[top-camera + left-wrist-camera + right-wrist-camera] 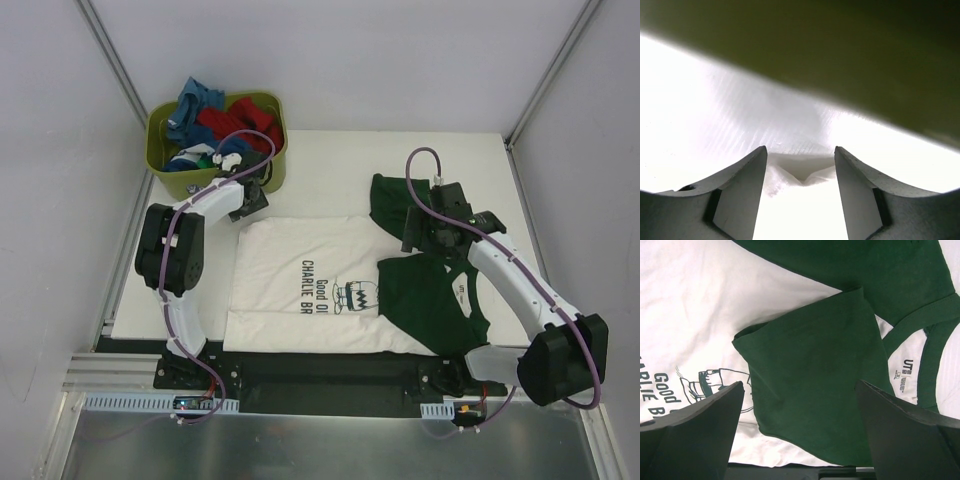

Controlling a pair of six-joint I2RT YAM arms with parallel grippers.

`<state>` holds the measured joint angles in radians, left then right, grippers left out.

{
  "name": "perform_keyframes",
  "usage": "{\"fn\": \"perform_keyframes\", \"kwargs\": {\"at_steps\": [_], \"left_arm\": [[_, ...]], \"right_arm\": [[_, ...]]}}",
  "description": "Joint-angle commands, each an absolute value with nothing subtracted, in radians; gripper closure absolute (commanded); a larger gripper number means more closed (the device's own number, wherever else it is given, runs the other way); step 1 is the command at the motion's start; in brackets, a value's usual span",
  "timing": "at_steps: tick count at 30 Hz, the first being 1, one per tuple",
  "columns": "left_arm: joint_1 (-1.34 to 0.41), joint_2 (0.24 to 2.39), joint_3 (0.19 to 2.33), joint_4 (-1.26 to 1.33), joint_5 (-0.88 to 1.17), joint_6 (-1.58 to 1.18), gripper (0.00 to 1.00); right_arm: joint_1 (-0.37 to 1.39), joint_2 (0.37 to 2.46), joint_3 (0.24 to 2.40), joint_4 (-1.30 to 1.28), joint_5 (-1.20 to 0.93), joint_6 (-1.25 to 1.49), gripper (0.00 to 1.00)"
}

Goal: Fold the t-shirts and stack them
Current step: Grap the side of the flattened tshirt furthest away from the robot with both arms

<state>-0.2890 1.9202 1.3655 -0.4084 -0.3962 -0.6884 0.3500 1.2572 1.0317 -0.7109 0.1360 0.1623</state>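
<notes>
The cream shirt [290, 275] lies flat on the counter [330, 160], collar to the right. Its far left corner sits between the half-open left fingers [250, 205]; I cannot tell if they pinch it. The right fingers [413, 238] hang wide open over its collar end, empty.

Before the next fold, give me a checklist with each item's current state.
1. The cream shirt lies spread on the table: ok.
2. Its cloth sits between the fingers of the left gripper: ok.
3. That grip is clamped tight: not ok, jaws stand apart.
4. The right gripper is open over the green sleeve: ok.
5. The other shirts sit in the tub, clear of the fold: ok.
</notes>
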Motion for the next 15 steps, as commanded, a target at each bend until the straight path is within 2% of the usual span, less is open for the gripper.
{"fn": "perform_keyframes", "kwargs": {"at_steps": [1, 8, 15], "left_arm": [[-0.310, 1.916, 1.336, -0.523, -0.396, -0.729, 0.44], [-0.310, 1.885, 1.394, -0.523, -0.460, -0.696, 0.43], [-0.314, 1.757, 1.433, -0.522, -0.497, -0.635, 0.39]], "right_arm": [[0.344, 1.220, 1.022, -0.695, 0.163, 0.141, 0.03], [0.342, 1.209, 1.020, -0.696, 0.150, 0.123, 0.03], [0.342, 1.209, 1.016, -0.695, 0.149, 0.123, 0.03]]}}
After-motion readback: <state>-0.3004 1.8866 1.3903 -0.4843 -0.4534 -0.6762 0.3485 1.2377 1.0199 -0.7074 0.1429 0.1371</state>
